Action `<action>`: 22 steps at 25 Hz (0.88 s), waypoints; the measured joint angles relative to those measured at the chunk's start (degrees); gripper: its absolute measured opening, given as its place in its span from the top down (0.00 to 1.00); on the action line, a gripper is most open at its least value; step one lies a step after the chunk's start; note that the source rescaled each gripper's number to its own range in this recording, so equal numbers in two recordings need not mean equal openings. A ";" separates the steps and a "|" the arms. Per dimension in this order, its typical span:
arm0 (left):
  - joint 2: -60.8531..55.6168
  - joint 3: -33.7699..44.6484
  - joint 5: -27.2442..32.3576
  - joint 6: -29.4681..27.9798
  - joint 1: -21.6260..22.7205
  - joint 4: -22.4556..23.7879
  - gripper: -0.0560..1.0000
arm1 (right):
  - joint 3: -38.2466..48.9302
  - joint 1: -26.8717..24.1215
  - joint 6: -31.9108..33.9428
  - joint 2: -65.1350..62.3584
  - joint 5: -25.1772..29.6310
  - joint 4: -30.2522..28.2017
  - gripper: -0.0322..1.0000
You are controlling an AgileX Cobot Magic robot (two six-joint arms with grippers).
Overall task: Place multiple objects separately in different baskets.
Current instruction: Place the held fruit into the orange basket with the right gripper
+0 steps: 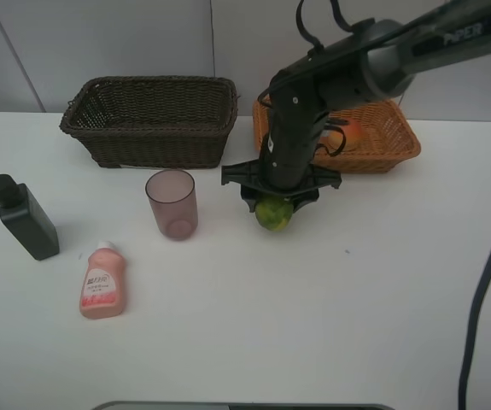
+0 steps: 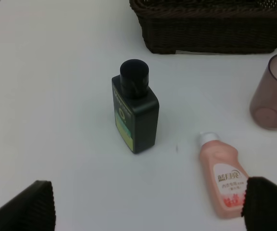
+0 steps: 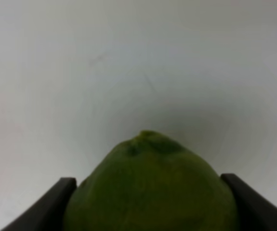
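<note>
White table [image 1: 313, 333], pale wall [image 1: 100, 38] behind. Dark basket [image 1: 143, 143] back left; tan basket [image 1: 392, 145] back right, red-yellow fruit [image 1: 353, 133] inside. Tumbler [image 1: 172, 205], dark bottle [image 1: 25, 220], pink bottle [image 1: 102, 286] loose on the left. Right gripper [image 1: 275, 199] clamps mango [image 3: 150, 187] near tan basket. Left gripper [image 2: 148, 204] spread wide, empty.

A rounded, dull green mango [image 3: 150, 192] with a dimpled tip fills the lower middle, slightly blurred. It is clamped in the right gripper [image 3: 147, 180], one dark finger [image 3: 49, 207] against each flank. Beyond lies a plain white tabletop [image 3: 128, 57], shadowed around the fruit.
</note>
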 joint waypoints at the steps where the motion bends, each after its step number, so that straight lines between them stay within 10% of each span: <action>1: 0.00 0.00 0.00 0.00 0.00 0.00 0.00 | -0.58 -0.06 -2.05 -0.67 1.04 0.35 0.95; 11: 0.00 0.00 0.00 0.00 0.00 0.00 0.00 | -5.27 -6.79 -21.18 -6.38 13.54 4.44 0.95; 22: 0.00 0.00 0.00 0.00 0.00 0.00 0.00 | -5.27 -18.95 -26.53 -6.80 8.67 3.72 0.95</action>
